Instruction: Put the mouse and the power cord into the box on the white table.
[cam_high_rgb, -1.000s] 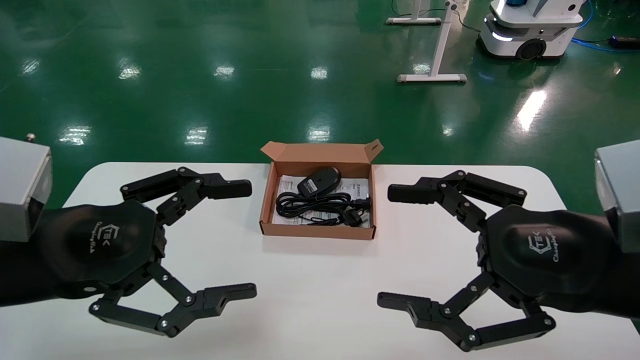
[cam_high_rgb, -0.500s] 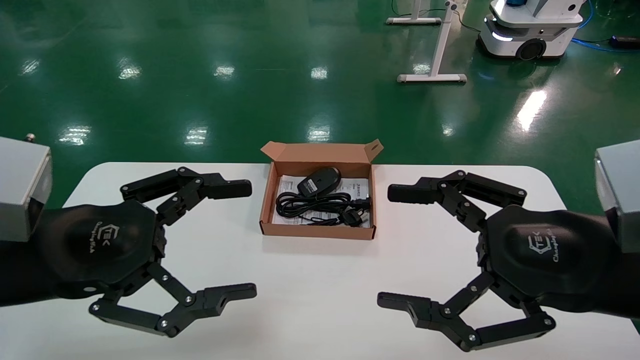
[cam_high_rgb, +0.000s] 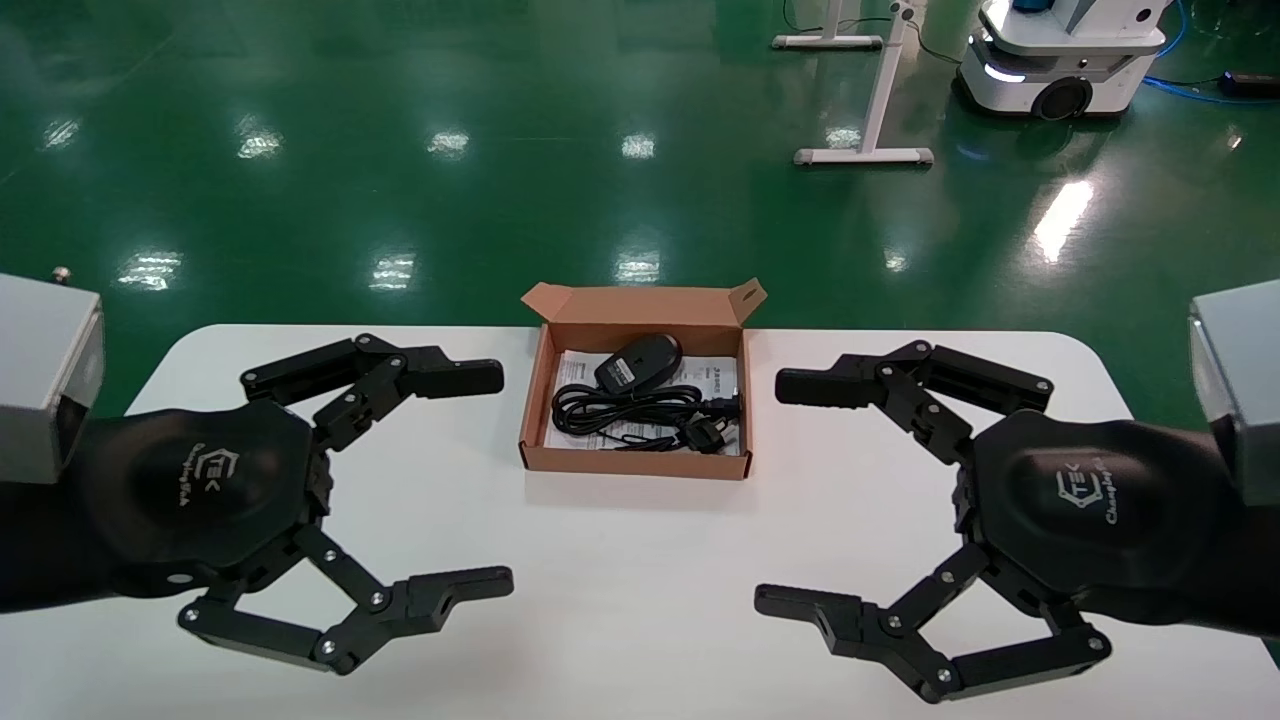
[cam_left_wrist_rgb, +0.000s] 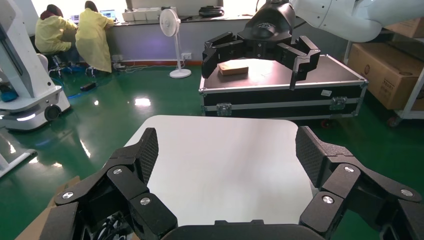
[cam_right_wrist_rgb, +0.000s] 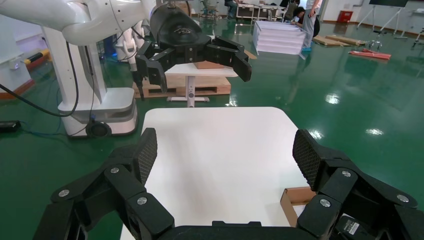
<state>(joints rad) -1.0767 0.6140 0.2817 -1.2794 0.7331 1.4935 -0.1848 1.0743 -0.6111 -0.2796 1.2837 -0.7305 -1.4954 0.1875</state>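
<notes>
— What is carrying everything?
— A large plain white counter with rounded corners (cam_high_rgb: 640, 590) is standing on the green floor.
— And what is lying directly on it?
— A shallow brown cardboard box (cam_high_rgb: 632, 459) is sitting near its far edge, lid flap standing open.

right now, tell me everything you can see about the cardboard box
The box is shallow, rectangular brown cardboard, open, its tabbed lid flap standing up at the far side. It sits on the white table between the two grippers, touched by neither. A white printed sheet lines its bottom; the mouse and coiled power cord lie inside.
</notes>
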